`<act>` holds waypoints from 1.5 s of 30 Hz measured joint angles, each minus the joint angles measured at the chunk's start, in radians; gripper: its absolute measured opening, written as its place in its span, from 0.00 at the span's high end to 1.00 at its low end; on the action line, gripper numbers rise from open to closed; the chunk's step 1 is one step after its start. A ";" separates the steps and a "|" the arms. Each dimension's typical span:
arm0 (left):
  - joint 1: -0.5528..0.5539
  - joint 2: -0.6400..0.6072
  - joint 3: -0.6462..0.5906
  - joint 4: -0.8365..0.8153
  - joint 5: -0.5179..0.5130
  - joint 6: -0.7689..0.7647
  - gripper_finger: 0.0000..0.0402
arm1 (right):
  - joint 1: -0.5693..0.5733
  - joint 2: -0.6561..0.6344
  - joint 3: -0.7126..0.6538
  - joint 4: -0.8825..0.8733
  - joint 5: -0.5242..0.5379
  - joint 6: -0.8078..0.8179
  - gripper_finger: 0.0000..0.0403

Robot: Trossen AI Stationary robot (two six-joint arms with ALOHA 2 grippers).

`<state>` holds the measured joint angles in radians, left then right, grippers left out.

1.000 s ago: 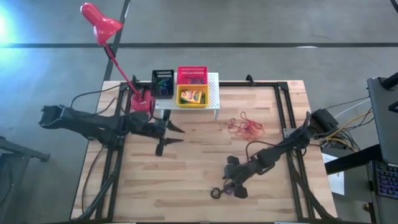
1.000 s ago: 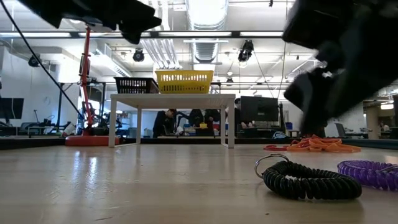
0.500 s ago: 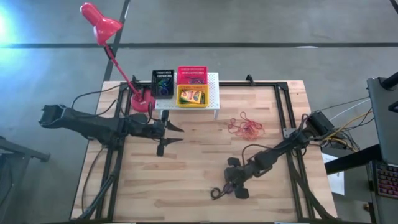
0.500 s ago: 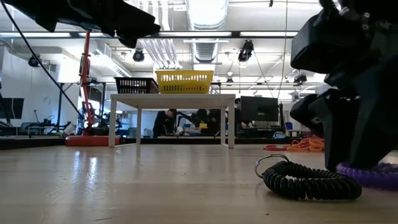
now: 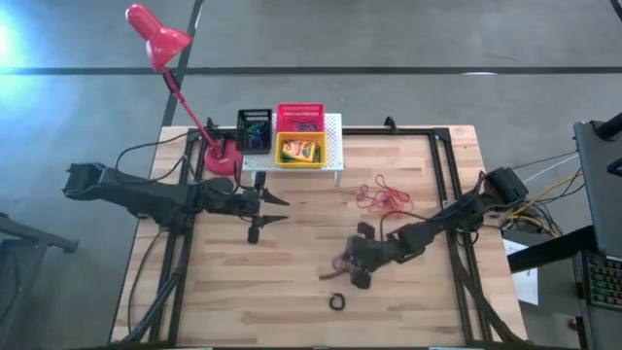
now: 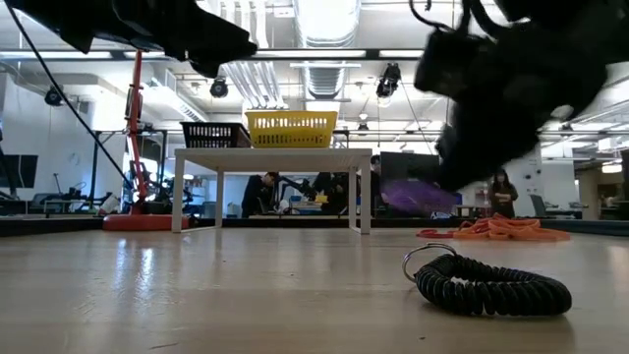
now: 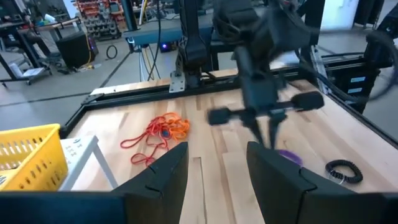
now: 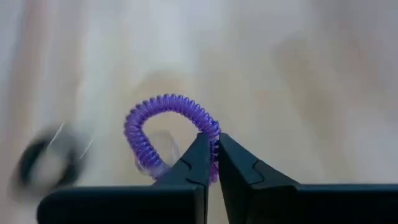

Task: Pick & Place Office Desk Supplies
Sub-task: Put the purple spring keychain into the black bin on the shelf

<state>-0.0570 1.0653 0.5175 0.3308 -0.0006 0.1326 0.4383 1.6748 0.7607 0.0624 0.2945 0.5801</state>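
My right gripper hangs over the table's near middle, shut on a purple coil ring, which also shows under it in the low view. A black coil ring lies flat on the wood just nearer the front edge. A heap of red-orange rubber bands lies further back to the right. Black, red and yellow mesh baskets sit on the white stand; a crayon box lies in the yellow one. My left gripper hovers open at the left middle, holding nothing. My right gripper pinches one side of the purple ring's coil between its two fingertips. The fingers slant down from the table's right. The ring is lifted clear of the table and hangs beside and below the tips, its loop open and round.
A red desk lamp stands at the far left, its base beside the stand. Black frame rails run along the table's right and far sides. Bare wood lies between the stand and the rings.
My right gripper has shut on the purple ring, then risen and gone toward the far edge with it. The ring has left the table. The black ring stays where it lay.
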 joint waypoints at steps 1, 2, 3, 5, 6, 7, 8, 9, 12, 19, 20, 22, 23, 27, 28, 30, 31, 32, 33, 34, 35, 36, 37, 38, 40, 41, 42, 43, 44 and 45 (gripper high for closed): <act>0.000 0.013 0.000 0.006 0.000 0.000 0.59 | -0.003 -0.006 -0.005 0.024 0.065 0.009 0.96; 0.000 0.029 0.000 0.010 0.000 0.000 0.59 | -0.005 -0.007 -0.012 0.053 0.129 0.021 0.96; 0.000 0.049 0.000 0.028 0.000 0.000 0.59 | -0.006 -0.008 -0.021 0.083 0.184 0.035 0.96; 0.000 0.090 0.000 0.076 0.000 0.000 0.59 | -0.008 -0.013 -0.042 0.156 0.280 0.056 0.97; 0.000 0.109 0.000 0.096 0.000 0.000 0.59 | -0.009 -0.016 -0.052 0.214 0.321 0.063 0.97; 0.000 0.133 0.000 0.125 0.000 0.000 0.59 | -0.010 -0.019 -0.064 0.271 0.358 0.067 0.97; 0.000 0.158 0.001 0.161 0.000 0.000 0.59 | -0.010 -0.023 -0.079 0.322 0.402 0.067 0.97; 0.000 0.179 0.001 0.185 0.000 -0.002 0.59 | -0.010 -0.024 -0.091 0.380 0.442 0.064 0.97; 0.000 0.247 0.001 0.289 0.001 -0.003 0.59 | -0.006 -0.047 -0.127 0.556 0.534 0.018 0.97; 0.001 0.401 0.024 0.483 0.008 -0.111 0.59 | -0.008 -0.111 -0.163 0.738 0.600 -0.131 0.97; 0.001 0.419 0.036 0.489 0.010 -0.132 0.58 | -0.007 -0.118 -0.164 0.739 0.600 -0.136 0.97; 0.001 0.459 0.064 0.490 0.027 -0.177 0.57 | -0.009 -0.122 -0.165 0.739 0.599 -0.136 0.97; 0.001 0.479 0.085 0.504 0.039 -0.197 0.57 | -0.009 -0.124 -0.169 0.733 0.598 -0.139 0.97; 0.001 0.545 0.158 0.512 0.136 -0.230 0.52 | -0.010 -0.121 -0.178 0.730 0.604 -0.138 0.97; 0.001 0.556 0.169 0.500 0.156 -0.213 0.51 | -0.009 -0.121 -0.179 0.722 0.604 -0.132 0.97; -0.001 0.584 0.205 0.490 0.170 -0.165 0.48 | -0.009 -0.117 -0.181 0.723 0.603 -0.123 0.97; -0.001 0.591 0.212 0.480 0.170 -0.147 0.46 | -0.009 -0.117 -0.183 0.719 0.604 -0.122 0.97; -0.001 0.600 0.222 0.476 0.173 -0.143 0.45 | -0.009 -0.117 -0.183 0.719 0.604 -0.121 0.97; -0.001 0.612 0.237 0.478 0.173 -0.143 0.44 | -0.009 -0.117 -0.183 0.719 0.604 -0.121 0.97; -0.001 0.619 0.246 0.481 0.172 -0.143 0.42 | -0.009 -0.117 -0.184 0.719 0.604 -0.121 0.97; -0.001 0.623 0.251 0.471 0.169 -0.144 0.41 | -0.009 -0.117 -0.184 0.719 0.604 -0.120 0.97; 0.000 0.630 0.263 0.461 0.161 -0.144 0.41 | -0.009 -0.117 -0.186 0.720 0.604 -0.120 0.97; 0.000 0.634 0.274 0.452 0.137 -0.144 0.40 | -0.009 -0.117 -0.187 0.719 0.604 -0.121 0.97; 0.000 0.635 0.278 0.431 0.109 -0.143 0.40 | -0.009 -0.117 -0.188 0.719 0.603 -0.120 0.97; 0.000 0.634 0.293 0.389 0.045 -0.140 0.39 | -0.009 -0.117 -0.189 0.721 0.601 -0.117 0.97; 0.000 0.635 0.299 0.369 0.015 -0.140 0.39 | -0.009 -0.117 -0.190 0.720 0.600 -0.117 0.97; 0.000 0.634 0.303 0.353 -0.005 -0.139 0.39 | -0.009 -0.117 -0.191 0.719 0.600 -0.116 0.97; 0.000 0.634 0.308 0.347 -0.013 -0.139 0.39 | -0.009 -0.117 -0.191 0.720 0.600 -0.116 0.97; 0.000 0.634 0.310 0.345 -0.017 -0.139 0.39 | -0.009 -0.117 -0.192 0.720 0.599 -0.116 0.97; 0.000 0.634 0.310 0.345 -0.016 -0.139 0.39 | -0.009 -0.117 -0.192 0.721 0.599 -0.116 0.97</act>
<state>-0.0574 1.6993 0.8276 0.6758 -0.0170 -0.0067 0.4290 1.5574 0.5686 0.7837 0.8940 0.4637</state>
